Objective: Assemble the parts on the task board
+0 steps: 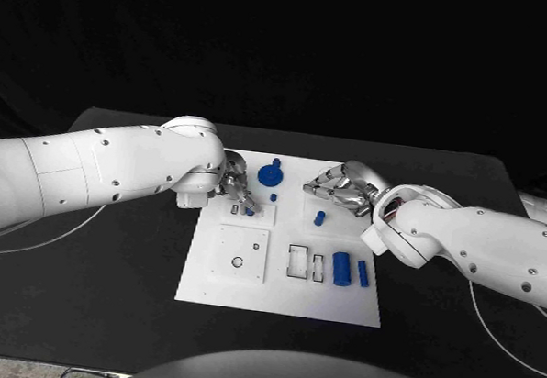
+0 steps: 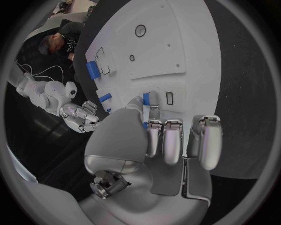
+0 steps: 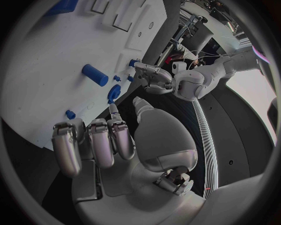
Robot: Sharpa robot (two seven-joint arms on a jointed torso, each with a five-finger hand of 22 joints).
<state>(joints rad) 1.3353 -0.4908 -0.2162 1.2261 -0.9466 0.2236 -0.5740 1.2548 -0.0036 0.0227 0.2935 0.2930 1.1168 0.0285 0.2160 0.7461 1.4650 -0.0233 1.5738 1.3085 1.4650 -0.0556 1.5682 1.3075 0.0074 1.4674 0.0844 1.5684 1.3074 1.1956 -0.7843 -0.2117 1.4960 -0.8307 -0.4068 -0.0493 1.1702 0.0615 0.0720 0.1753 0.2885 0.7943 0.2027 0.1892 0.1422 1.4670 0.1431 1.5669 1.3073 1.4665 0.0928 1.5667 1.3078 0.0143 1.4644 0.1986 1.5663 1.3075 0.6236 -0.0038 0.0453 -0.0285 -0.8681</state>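
Task board (image 1: 216,284) mid-table, left hand (image 1: 237,188) pinching blue part (image 1: 250,210), right hand (image 1: 340,186) spread, empty

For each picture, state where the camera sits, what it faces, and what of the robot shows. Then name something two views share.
Head view: on the robot's head, looking down at the white board; both arms, left hand and right hand show.
Left wrist view: behind the left hand, facing the board.
Right wrist view: behind the right hand, facing the board.
Shared: each wrist view also shows the other hand over the board.
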